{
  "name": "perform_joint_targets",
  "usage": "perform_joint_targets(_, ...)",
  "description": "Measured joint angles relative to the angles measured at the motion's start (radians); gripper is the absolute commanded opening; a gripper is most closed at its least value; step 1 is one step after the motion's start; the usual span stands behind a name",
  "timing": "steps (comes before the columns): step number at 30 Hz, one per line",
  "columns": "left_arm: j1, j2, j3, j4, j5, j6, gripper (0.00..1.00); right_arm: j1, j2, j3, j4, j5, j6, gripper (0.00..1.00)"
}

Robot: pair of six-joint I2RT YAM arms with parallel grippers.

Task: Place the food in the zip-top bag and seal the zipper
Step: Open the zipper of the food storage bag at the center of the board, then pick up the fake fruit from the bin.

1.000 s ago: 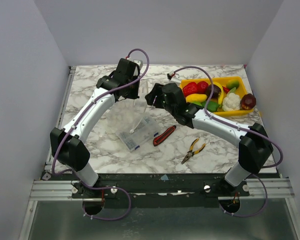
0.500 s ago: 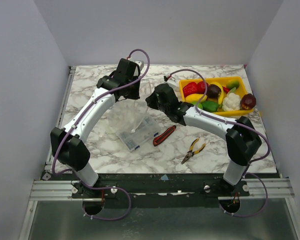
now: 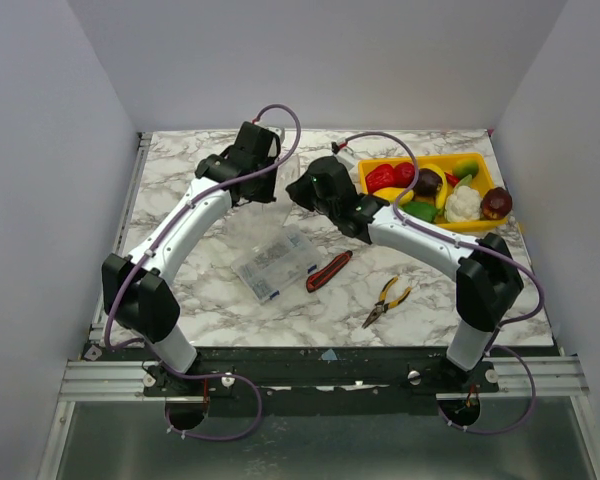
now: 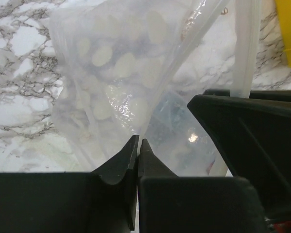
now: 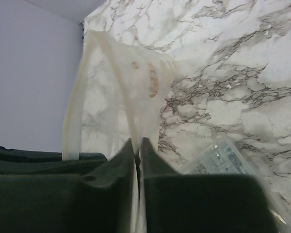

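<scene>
Two grippers, one bag, one load of food, listed left to right against the clear compartment box (image 3: 275,262) at mid-surface. Left gripper (image 3: 268,192): beyond the box's far left corner, raised off the marble surface (image 3: 180,190); its wrist view shows the fingertips (image 4: 128,154) pressed together on a fold of thin clear film. Zip-top bag (image 3: 276,213): held up over the box's far edge, stretched between both grippers, crinkled and see-through, the box showing dimly through it in the left wrist view. Zipper (image 4: 203,26): a narrow clear strip running diagonally up from the left gripper's tips; whether it is pressed closed cannot be told. Right gripper (image 3: 298,192): beyond the box's far right corner, facing the left one, its tips likewise clamped on bag film in the right wrist view. Red-and-black hand tool (image 3: 328,270): lying just right of the box. Yellow-handled pliers (image 3: 385,300): further right of the box and nearer the arm bases. Yellow tray (image 3: 435,160): well right of the box, toward the far edge. Food (image 3: 427,182): all in that tray, comprising white cauliflower (image 3: 463,204), maroon, red, green and yellow pieces.
</scene>
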Motion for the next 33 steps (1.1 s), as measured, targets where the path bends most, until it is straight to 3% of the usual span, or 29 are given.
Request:
perform_joint_targets(1, 0.000, -0.003, -0.014, 0.000, -0.007, 0.001, 0.00, 0.000, 0.000, 0.002, -0.006, 0.000, -0.010, 0.60)
perform_joint_targets(3, 0.000, -0.010, -0.051, -0.004, -0.024, 0.001, 0.00, 0.000, 0.007, 0.017, -0.029, 0.005, -0.045, 0.70)
perform_joint_targets(12, 0.019, -0.037, -0.089, -0.007, -0.048, 0.005, 0.00, 0.000, 0.010, 0.060, -0.168, 0.054, -0.361, 0.80)
perform_joint_targets(17, 0.071, -0.025, -0.085, -0.005, -0.003, -0.020, 0.00, 0.000, -0.086, 0.030, -0.219, 0.117, -0.468, 0.93)
perform_joint_targets(24, 0.120, -0.018, -0.085, -0.001, 0.099, -0.050, 0.00, -0.089, -0.203, -0.021, -0.241, 0.250, -0.539, 0.95)
perform_joint_targets(30, 0.118, -0.018, -0.085, -0.001, 0.142, -0.050, 0.00, -0.293, -0.123, -0.021, -0.326, 0.242, -0.539, 0.95)
perform_joint_targets(33, 0.118, -0.018, -0.085, -0.001, 0.159, -0.050, 0.00, -0.336, -0.045, -0.021, -0.369, 0.238, -0.543, 0.94)
